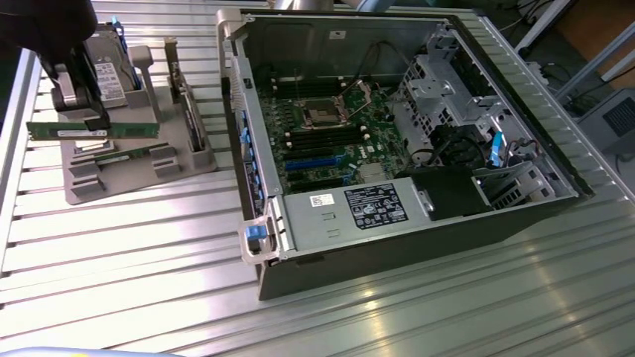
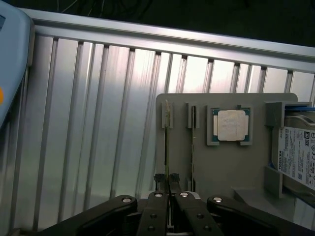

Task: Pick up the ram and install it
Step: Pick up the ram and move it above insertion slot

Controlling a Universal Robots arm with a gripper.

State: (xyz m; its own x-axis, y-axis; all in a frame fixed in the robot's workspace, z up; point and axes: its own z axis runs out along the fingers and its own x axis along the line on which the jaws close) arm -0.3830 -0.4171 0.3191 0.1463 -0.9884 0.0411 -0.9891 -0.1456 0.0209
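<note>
One half of the job shows as done: the pick. Your gripper (image 1: 95, 119) is clenched on the ram (image 1: 94, 131), which hangs level just above the grey holder tray (image 1: 149, 177) at the exterior view's left. It appears lifted out of its slot, though you cannot tell how far clear. In the wrist view the gripper (image 2: 170, 183) pinches the ram (image 2: 167, 137) edge-on, so you see it as a thin green line running away from the fingertips. It runs alongside a second stick (image 2: 193, 142) seated in the tray, with the CPU chip (image 2: 231, 125) and hard drive (image 2: 298, 157) further along.

The install is not yet done — the ram is well apart from the open computer case (image 1: 397, 256). The dark memory slots beside the processor socket (image 1: 323, 113) look unfilled, as far as this angle lets you judge.

Note the ram's form — long, narrow and thin, a green board with dark chips and a pale label on its face, gripped along its upper edge.
</note>
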